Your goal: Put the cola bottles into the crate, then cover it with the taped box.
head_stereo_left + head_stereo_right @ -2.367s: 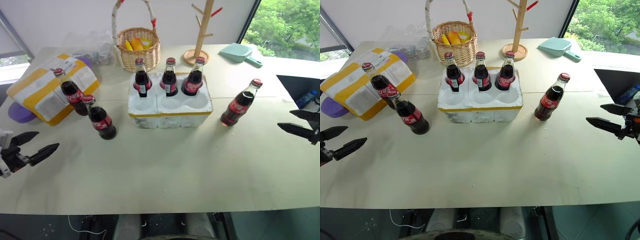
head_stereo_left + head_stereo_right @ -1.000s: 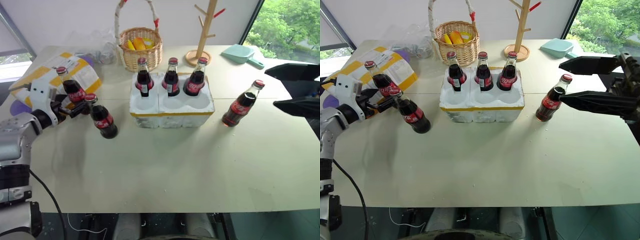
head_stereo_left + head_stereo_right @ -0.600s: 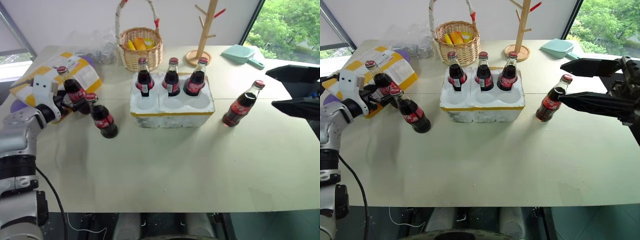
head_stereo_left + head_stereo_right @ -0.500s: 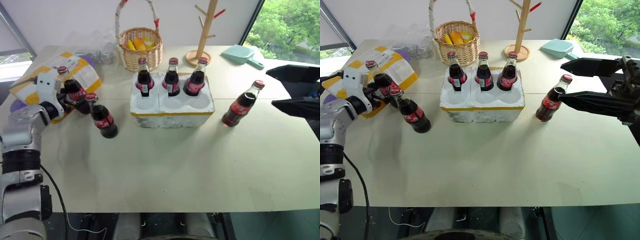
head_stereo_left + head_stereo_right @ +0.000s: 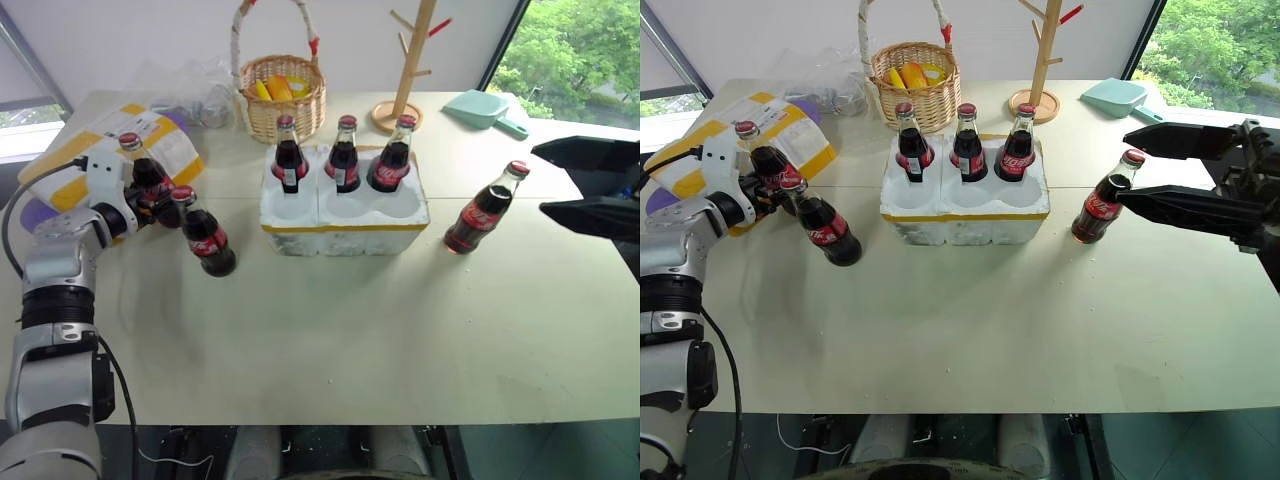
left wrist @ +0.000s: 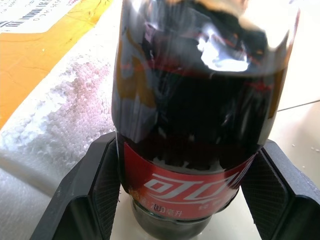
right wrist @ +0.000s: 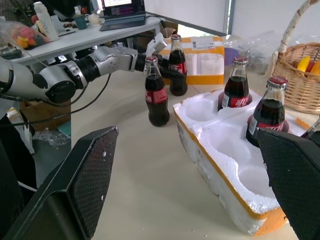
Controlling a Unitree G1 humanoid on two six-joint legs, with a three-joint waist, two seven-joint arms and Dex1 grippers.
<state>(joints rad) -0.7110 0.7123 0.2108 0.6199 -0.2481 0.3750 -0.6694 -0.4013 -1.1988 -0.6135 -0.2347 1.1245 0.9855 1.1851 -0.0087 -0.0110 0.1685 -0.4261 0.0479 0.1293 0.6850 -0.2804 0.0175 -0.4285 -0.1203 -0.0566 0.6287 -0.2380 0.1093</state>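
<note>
Left tool (image 5: 150, 198) clasps far-left cola bottle (image 5: 140, 180) beside taped box (image 5: 75, 160); right tool (image 5: 1140, 170) wide; we risk toppling neighbouring bottle (image 5: 205, 235) when lifting

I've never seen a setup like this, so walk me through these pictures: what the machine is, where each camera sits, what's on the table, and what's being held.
A two-armed humanoid robot. Two pictures look down from its head; two look along each wrist's black fingers.

On the table: a white foam crate with three cola bottles in its back wells, three more bottles standing loose, a yellow-taped box, a wicker basket, a wooden rack and a teal dustpan.

The left gripper has its fingers around one loose bottle, clamped on it. The right gripper hangs open, empty.
</note>
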